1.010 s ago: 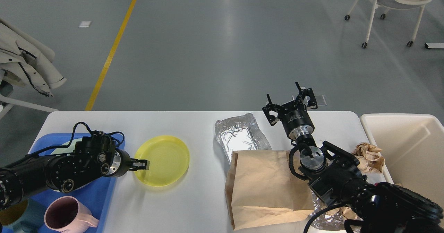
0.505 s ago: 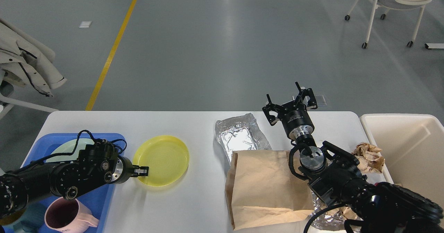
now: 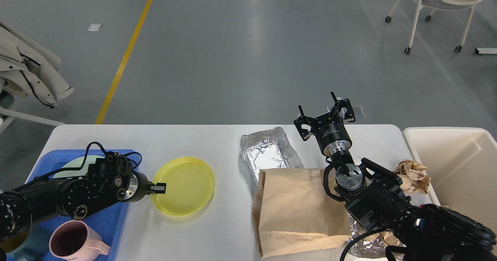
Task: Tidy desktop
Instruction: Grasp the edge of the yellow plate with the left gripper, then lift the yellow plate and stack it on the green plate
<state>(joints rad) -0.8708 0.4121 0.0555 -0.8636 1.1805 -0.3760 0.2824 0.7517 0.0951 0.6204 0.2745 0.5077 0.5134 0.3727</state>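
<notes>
Although the large white rectangular desktop point(image 3: 229, 230) itself stays put, spanning the view below the grey floor, what lies on it is judged light work: the shallow round yellow translucent plastic plate point(image 3: 184, 186) looks stiff, light and slippery, best taken at its raised rim. The left gripper point(image 3: 158, 188) sits at that rim's left edge, fingers apparently closed on it, though too small to confirm. The right gripper point(image 3: 325, 117) hovers over the far edge, fingers spread, holding nothing. The crumpled foil tray point(image 3: 268, 154) and brown paper bag point(image 3: 297, 210) appear soft and crushable. The blue plastic tray point(image 3: 112, 220) holds a pale plate point(image 3: 73, 164) and pink mug point(image 3: 75, 240); the cream bin point(image 3: 454, 164) shows no contents; crumpled brown paper point(image 3: 412, 175) lies beside it.
</notes>
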